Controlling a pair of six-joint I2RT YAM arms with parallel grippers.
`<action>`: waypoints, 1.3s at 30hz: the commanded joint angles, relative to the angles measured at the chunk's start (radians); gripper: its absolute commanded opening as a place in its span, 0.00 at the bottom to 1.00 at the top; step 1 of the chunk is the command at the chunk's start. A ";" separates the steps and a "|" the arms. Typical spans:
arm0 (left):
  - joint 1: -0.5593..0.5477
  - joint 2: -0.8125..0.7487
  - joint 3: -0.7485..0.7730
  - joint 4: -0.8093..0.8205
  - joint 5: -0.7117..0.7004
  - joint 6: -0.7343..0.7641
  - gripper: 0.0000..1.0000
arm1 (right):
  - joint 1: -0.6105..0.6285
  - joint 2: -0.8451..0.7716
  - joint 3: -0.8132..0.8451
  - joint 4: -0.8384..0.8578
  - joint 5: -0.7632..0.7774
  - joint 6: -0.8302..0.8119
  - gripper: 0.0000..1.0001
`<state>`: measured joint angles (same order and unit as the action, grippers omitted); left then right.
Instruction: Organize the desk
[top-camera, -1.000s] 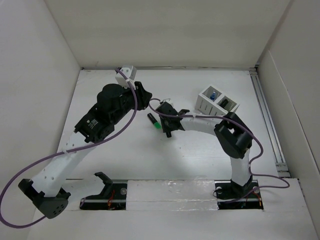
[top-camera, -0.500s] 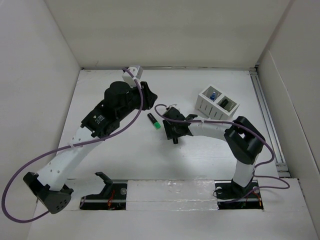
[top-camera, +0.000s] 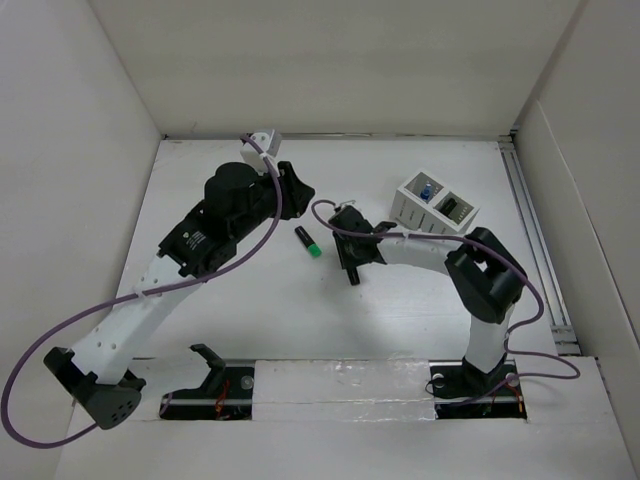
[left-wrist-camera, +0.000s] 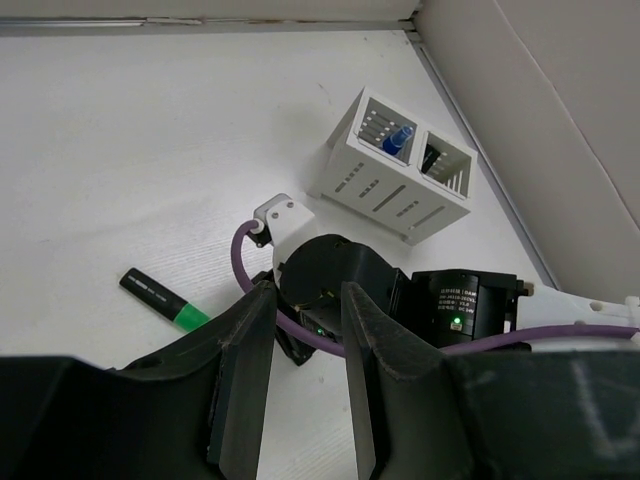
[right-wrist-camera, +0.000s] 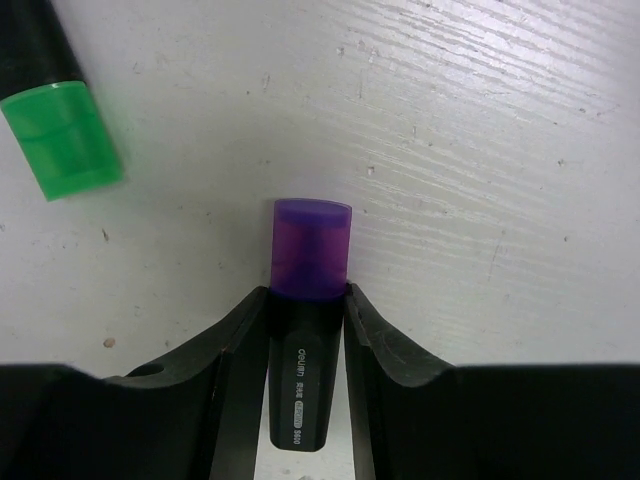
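**Operator:** What is my right gripper (right-wrist-camera: 308, 296) doing?

**Observer:** Your right gripper is clamped on a black highlighter with a purple cap (right-wrist-camera: 311, 255). The fingers (right-wrist-camera: 240, 360) press both sides of the barrel, and the cap sticks out past their tips. The surface (right-wrist-camera: 480, 150) lies right under it, white and wood-grained. I cannot tell whether the highlighter touches it.

**Operator:** Can you read anything on it?

**Observer:** There is white print along the barrel between the fingers, but it is too small for me to read with confidence.

**Operator:** What is close by?

**Observer:** A second black highlighter with a green cap (right-wrist-camera: 60, 138) lies flat on the surface near your gripper, apart from the purple one.

**Operator:** And my left gripper (left-wrist-camera: 305, 300)?

**Observer:** Its fingers stand a little apart with nothing between them. It hangs above the surface, looking down on your right arm. That arm's housing carries white lettering that is too small to read.

**Operator:** Further out?

**Observer:** A white two-compartment box (left-wrist-camera: 385, 185) stands toward the far right of the surface. One compartment holds a blue item (left-wrist-camera: 398, 138) and the other holds a dark item (left-wrist-camera: 434, 160). A metal rail (top-camera: 530, 220) runs along the right edge of the surface.
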<state>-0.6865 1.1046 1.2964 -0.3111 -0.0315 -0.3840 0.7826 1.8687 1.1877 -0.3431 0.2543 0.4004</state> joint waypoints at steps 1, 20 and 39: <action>-0.004 -0.035 0.024 0.023 -0.008 -0.018 0.29 | -0.011 -0.028 0.018 0.013 -0.001 -0.014 0.13; -0.004 0.029 0.029 0.078 0.059 -0.004 0.29 | -0.604 -0.379 0.113 0.053 0.068 -0.077 0.06; -0.004 0.014 0.038 0.053 -0.015 0.008 0.29 | -0.645 -0.347 0.013 0.082 0.371 -0.057 0.09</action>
<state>-0.6865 1.1450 1.2964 -0.2810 -0.0360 -0.3840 0.1257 1.5646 1.2282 -0.2832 0.5365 0.3065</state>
